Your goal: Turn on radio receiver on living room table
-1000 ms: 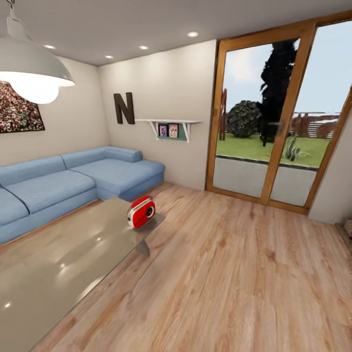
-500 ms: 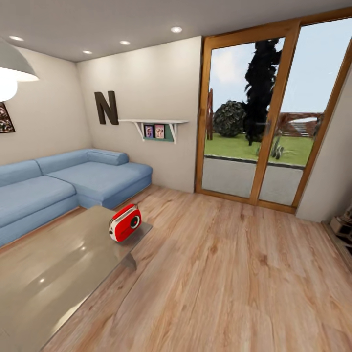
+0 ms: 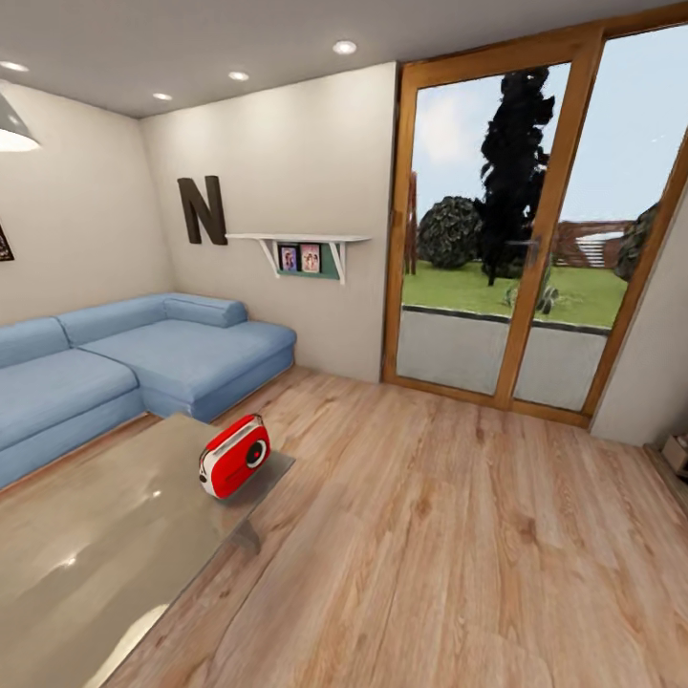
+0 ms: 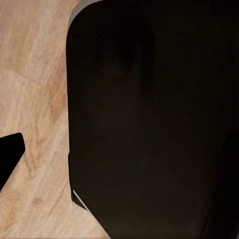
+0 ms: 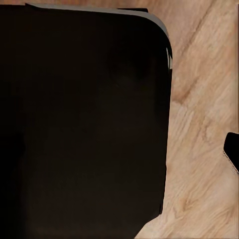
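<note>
In the head view, the table (image 3: 105,545) is taking up the lower left of the frame, its glossy grey-taupe top reflecting ceiling lights. The radio receiver (image 3: 234,456) is standing upright near the table's far right corner, its round dial facing right and toward the camera (red handle on top). The wood floor (image 3: 449,535) is spreading across the lower right. Behind the table, at mid left, the blue sofa (image 3: 143,358) is sitting against the cream wall. Farther back, 1 dark letter N (image 3: 202,209) and a white shelf (image 3: 301,244) are hanging at upper centre, and the glass doors (image 3: 535,229) are filling the upper right. Both wrist views are showing a dark body over floorboards; whether either gripper is open or closed cannot be told.
</note>
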Available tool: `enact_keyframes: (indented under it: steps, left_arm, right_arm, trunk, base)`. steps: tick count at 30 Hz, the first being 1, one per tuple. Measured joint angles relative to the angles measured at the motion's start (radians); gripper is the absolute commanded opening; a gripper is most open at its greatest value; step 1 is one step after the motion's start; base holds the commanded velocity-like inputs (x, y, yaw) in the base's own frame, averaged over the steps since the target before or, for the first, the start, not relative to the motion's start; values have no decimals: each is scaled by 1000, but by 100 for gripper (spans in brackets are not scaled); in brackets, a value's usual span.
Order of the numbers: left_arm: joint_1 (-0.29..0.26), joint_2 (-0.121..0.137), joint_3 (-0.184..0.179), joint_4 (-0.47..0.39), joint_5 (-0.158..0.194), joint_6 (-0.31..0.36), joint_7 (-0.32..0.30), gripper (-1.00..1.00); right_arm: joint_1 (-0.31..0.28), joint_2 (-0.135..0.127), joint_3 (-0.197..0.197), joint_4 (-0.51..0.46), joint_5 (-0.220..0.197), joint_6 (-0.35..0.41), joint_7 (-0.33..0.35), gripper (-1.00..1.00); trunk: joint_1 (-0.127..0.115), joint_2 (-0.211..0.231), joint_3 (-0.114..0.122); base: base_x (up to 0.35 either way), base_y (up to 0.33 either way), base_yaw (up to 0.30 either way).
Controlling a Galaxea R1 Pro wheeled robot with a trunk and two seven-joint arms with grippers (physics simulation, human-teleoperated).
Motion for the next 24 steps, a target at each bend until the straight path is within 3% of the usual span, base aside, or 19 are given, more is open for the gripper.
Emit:
enact_keyframes:
  steps: [24]
  left_arm:
    - [0,-2,0,-2,-1,-1,0,100]
  right_arm:
    - [0,0,0,0,0,0,0,100]
  trunk:
    - [0,0,0]
  base:
    - [328,0,0]
